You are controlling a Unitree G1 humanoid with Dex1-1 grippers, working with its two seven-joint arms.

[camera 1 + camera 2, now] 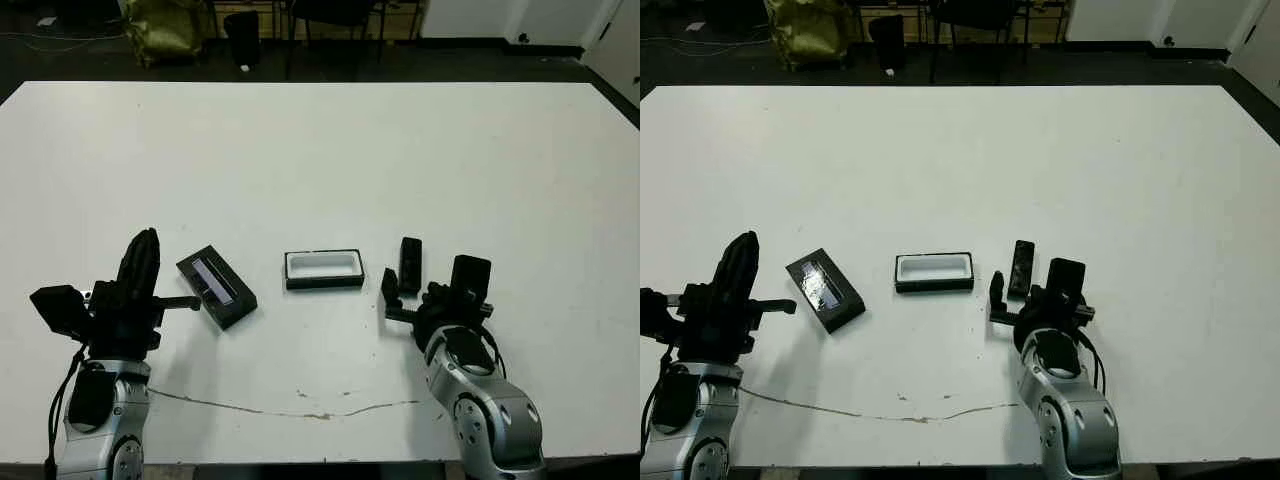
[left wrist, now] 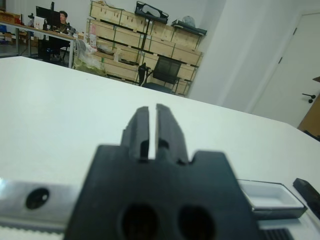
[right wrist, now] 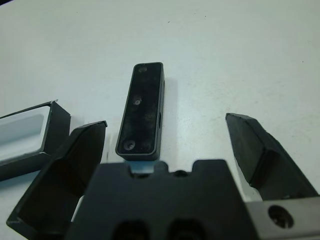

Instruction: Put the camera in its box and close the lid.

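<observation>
Now right claw (image 3: 165,145) spread, camera (image 3: 142,116) between

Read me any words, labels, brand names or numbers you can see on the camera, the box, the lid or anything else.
None can be read.
Camera: plain black face, no print visible.
Lid: glossy strip only, no legible text.
Box: plain white lining.
Background crates: any marks too small and blurred.

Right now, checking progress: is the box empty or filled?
Empty: the box shows bare white lining; the camera lies on the table beside it.
</observation>
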